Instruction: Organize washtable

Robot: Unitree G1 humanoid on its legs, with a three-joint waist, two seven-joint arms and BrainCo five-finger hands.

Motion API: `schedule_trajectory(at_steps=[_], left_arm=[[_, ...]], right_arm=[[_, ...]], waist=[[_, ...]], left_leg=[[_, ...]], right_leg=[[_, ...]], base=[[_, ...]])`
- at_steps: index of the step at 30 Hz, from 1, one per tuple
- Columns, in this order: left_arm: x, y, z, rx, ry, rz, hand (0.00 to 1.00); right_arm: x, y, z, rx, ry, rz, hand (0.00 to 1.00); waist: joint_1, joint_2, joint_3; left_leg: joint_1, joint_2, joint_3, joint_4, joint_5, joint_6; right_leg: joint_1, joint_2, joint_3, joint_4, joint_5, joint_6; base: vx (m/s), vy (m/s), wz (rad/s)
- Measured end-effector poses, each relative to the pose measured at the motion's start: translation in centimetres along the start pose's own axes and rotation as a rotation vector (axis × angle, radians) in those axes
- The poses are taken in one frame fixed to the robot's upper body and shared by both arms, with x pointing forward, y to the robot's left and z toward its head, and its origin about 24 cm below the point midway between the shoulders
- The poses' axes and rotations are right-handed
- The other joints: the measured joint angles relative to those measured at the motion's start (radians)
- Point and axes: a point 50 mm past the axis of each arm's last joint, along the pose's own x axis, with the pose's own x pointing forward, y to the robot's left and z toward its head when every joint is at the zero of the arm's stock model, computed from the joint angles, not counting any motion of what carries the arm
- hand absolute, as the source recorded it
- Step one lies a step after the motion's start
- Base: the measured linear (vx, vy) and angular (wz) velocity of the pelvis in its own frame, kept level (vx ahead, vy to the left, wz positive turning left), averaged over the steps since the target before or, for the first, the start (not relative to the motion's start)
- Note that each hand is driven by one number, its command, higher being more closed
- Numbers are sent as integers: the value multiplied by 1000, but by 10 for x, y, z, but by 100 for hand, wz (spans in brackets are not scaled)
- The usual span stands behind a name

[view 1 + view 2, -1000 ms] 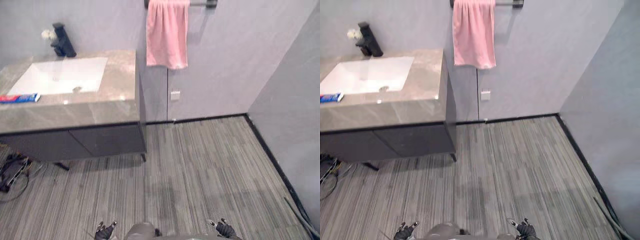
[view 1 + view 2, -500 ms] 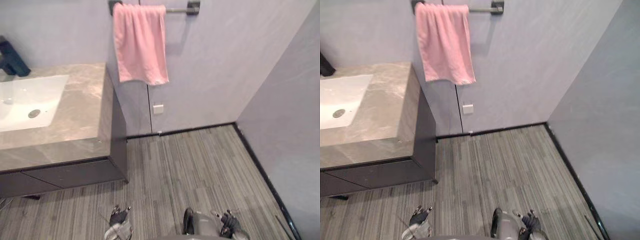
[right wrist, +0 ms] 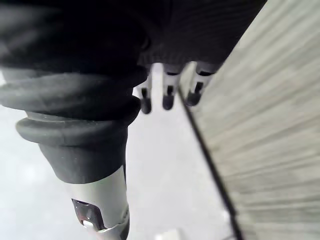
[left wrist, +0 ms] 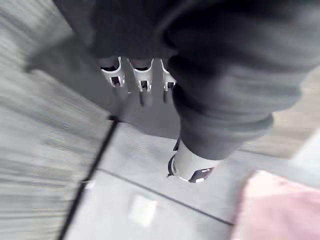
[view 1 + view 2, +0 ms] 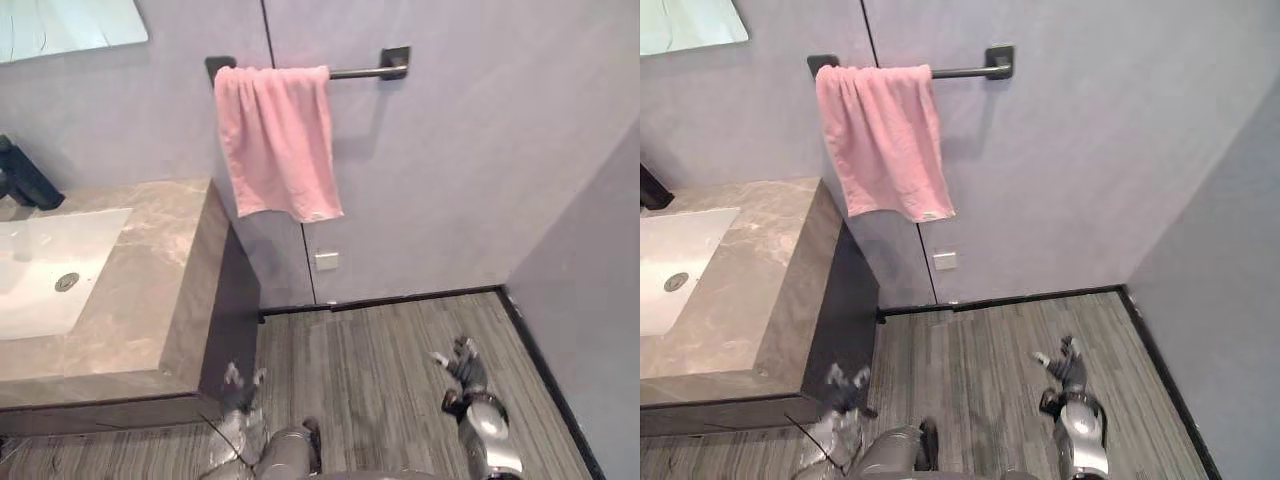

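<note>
Bench: marble-top bench [image 5: 150, 300] at robot's left, against back wall; dark cabinet under it.
Bench axis: long axis runs along back wall, left to right; front edge faces robot, short end face points twd towel side.
Sink: white sink [image 5: 40, 270] set in bench top, drain visible; dark faucet [image 5: 25, 180] behind it by the wall.
Towel: pink towel [image 5: 275, 140] draped over wall bar [image 5: 365, 72], hanging just past bench's right end, above floor [image 5: 400, 340].
Left hand: left hand [image 5: 240, 385] low, in front of bench's end face; fingers straight, holds nothing.
Right hand: right hand [image 5: 462, 360] over floor, well apart from bench; fingers extended, empty.
Change: whole view shifted over last sec, so camera turned right and up. Bench now at view's left, towel near centre. Both hands raised from view's bottom edge, right one more.
Meaning: prob. still approach/orient phase; nothing grasped, bench untouched. Turn suggests towel as first target, not certain.
</note>
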Motion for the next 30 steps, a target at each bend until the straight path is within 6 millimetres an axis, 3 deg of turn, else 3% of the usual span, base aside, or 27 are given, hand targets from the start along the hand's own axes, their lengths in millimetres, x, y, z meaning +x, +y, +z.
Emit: schedule_trajectory(at_steps=[1,3,4,6,7,8,10,13,14,15,19,21,22,23,25,26,27,30], left_arm=[[0,-4,18,-14,-84,14,0],[-6,-15,59,12,-281,40,0],[-8,-20,69,31,-333,37,0],[-17,-36,96,65,-480,35,0],[-25,-44,109,80,-555,30,0],[-29,-47,117,85,-598,28,0],[-45,-55,142,97,-754,31,0],[-59,-58,167,131,-929,89,0],[-60,-56,169,139,-943,118,0],[-61,-52,172,147,-965,170,0],[-66,-50,177,180,-1012,239,0],[-68,-49,180,170,-1022,257,0],[-67,-48,180,169,-1022,261,0],[-67,-46,179,174,-1018,273,0],[-69,-40,176,227,-1015,318,0],[-73,-34,174,245,-1007,333,0],[-78,-26,170,269,-988,352,0],[-79,-17,160,303,-915,323,0]], right_arm=[[-1,5,10,16,-45,-4,0],[-8,14,31,11,-153,24,0],[-12,18,37,7,-184,35,0],[-21,33,52,28,-263,82,0],[-28,44,58,39,-298,129,0],[-32,50,62,44,-317,154,0],[-41,64,78,98,-395,199,0],[-48,65,97,130,-501,225,0],[-48,66,97,129,-500,230,0],[-50,69,96,130,-496,245,0],[-51,71,95,98,-496,275,0],[-51,70,94,97,-495,273,0],[-51,70,94,98,-494,270,0],[-51,69,94,99,-494,265,0],[-51,68,94,115,-493,269,0],[-51,67,94,118,-494,274,0],[-51,68,93,122,-488,289,0],[-55,67,88,140,-468,281,0]], waist=[[11,-19,-12],[5,-46,-25],[6,-48,-24],[0,-55,-14],[-3,-47,-9],[-3,-44,-8],[-16,-35,-10],[-20,-29,-14],[-20,-41,-21],[-21,-59,-30],[-21,-11,-50],[-22,-4,-46],[-22,-15,-41],[-20,-18,-40],[-19,-12,-44],[-15,6,-49],[-13,7,-57],[-16,-17,-50]], left_leg=[[4,-34,-5,3,2,30],[4,-71,10,80,-66,108],[10,-81,17,103,-83,119],[117,-121,16,88,-128,147],[202,-124,15,57,-149,147],[241,-123,14,40,-151,148],[321,-108,-11,-7,-155,140],[364,-61,-37,-19,-209,65],[371,-55,-40,-15,-218,50],[381,-52,-59,8,-243,14],[384,11,-153,53,-240,-38],[341,18,-187,130,-226,-69],[318,19,-194,162,-230,-68],[288,35,-185,171,-248,-37],[255,85,-138,106,-220,-25],[232,107,-123,38,-110,-7],[232,95,-127,20,-114,-30],[230,75,-130,-29,-110,-36]], right_leg=[[11,-18,31,-10,-14,8],[14,-54,87,42,-4,43],[-11,-61,123,126,-1,50],[-123,-89,214,509,55,136],[-156,-86,230,642,51,130],[-170,-85,226,666,50,129],[-217,-69,193,587,43,119],[-283,-25,200,269,55,120],[-281,-15,212,207,79,108],[-279,-4,233,110,190,82],[-207,26,152,120,160,33],[-176,13,117,108,152,19],[-161,4,103,99,148,11],[-138,-12,73,94,147,9],[-123,-29,33,92,147,9],[-124,-24,26,93,140,20],[-124,-36,38,79,126,41],[-124,-50,36,33,126,54]], base=[[466,183,-18],[564,174,9],[569,197,14],[573,188,3],[496,129,-6],[506,86,-5],[371,20,17],[300,-72,23],[382,-205,22],[344,-216,39],[323,-259,45],[162,-152,70],[115,-120,96],[78,-99,98],[58,-53,75],[41,66,21],[48,123,12],[-5,124,24]])
